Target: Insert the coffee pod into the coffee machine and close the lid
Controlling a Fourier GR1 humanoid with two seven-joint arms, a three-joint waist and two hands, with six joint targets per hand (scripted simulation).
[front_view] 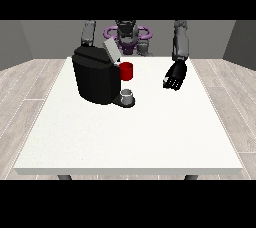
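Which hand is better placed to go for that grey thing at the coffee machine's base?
The robot's left, likely. That hand, at the view's right, hangs over the table beside the grey thing. The other hand is hidden behind the coffee machine.

One raised camera across the table (125, 142) faces the robot (127, 34).

Black coffee machine (95, 79), grey lid (111, 50); red thing at machine (127, 71); white table (150, 132); black hand (175, 77).
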